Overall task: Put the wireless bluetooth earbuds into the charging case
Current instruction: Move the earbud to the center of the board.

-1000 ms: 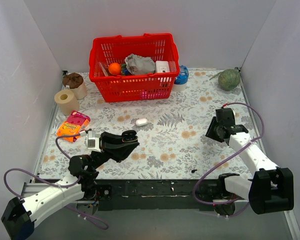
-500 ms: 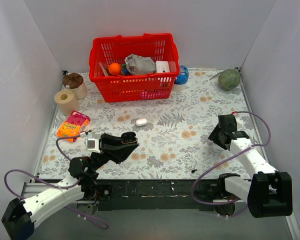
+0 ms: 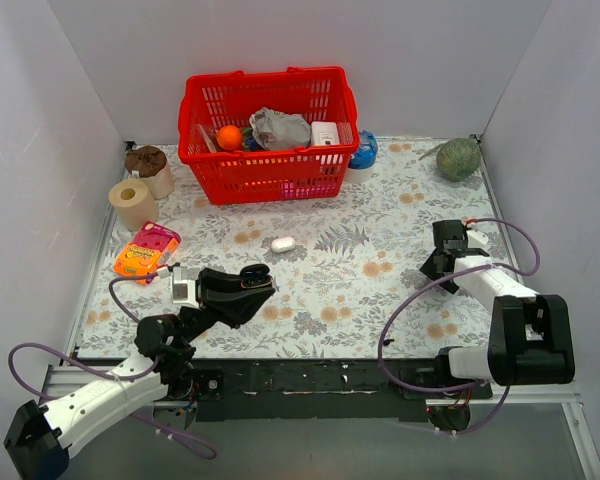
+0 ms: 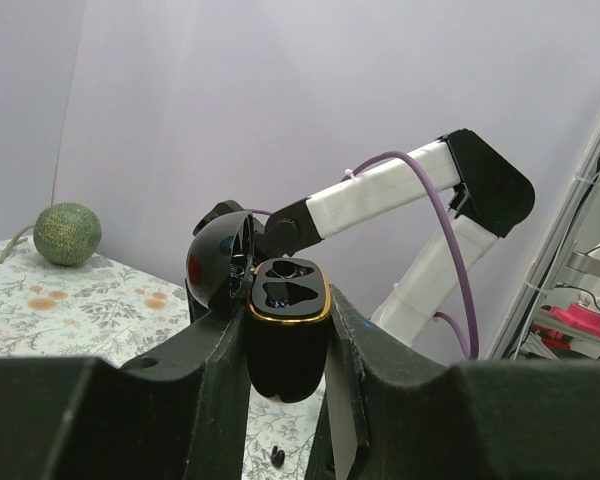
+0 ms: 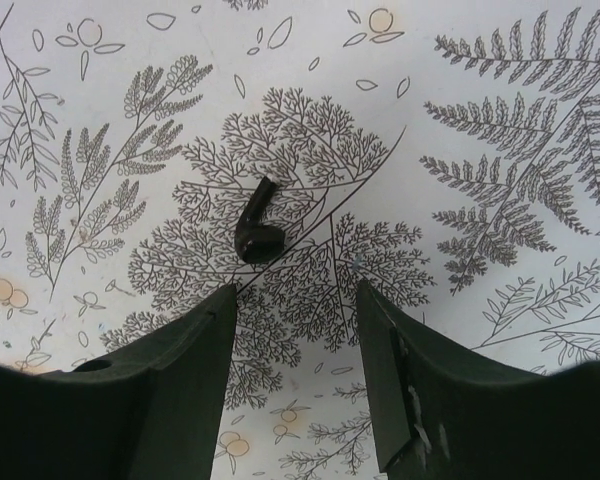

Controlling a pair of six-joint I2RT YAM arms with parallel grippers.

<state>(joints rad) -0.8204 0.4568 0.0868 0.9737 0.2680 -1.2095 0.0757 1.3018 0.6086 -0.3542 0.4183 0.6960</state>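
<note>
My left gripper point(image 3: 252, 283) is shut on the black charging case point(image 4: 286, 345) and holds it upright above the table. The case's lid point(image 4: 220, 262) is swung open to the left, and both gold-rimmed sockets look empty. One tiny black earbud point(image 5: 257, 235) lies on the floral mat just ahead of my right gripper point(image 5: 298, 300), off its left finger. That gripper is open, empty, and low over the mat at the right point(image 3: 442, 262). A second earbud point(image 3: 388, 342) lies near the table's front edge. It also shows below the case in the left wrist view point(image 4: 277, 457).
A red basket point(image 3: 270, 130) with several items stands at the back. A white pill-shaped case point(image 3: 283, 243) lies mid-table. A toilet roll point(image 3: 132, 203) and an orange snack pack point(image 3: 146, 250) are at the left, and a green melon point(image 3: 458, 158) is at the back right.
My right arm has folded in and its gripper has dropped low over the mat at the right. My left gripper with the case has shifted slightly.
</note>
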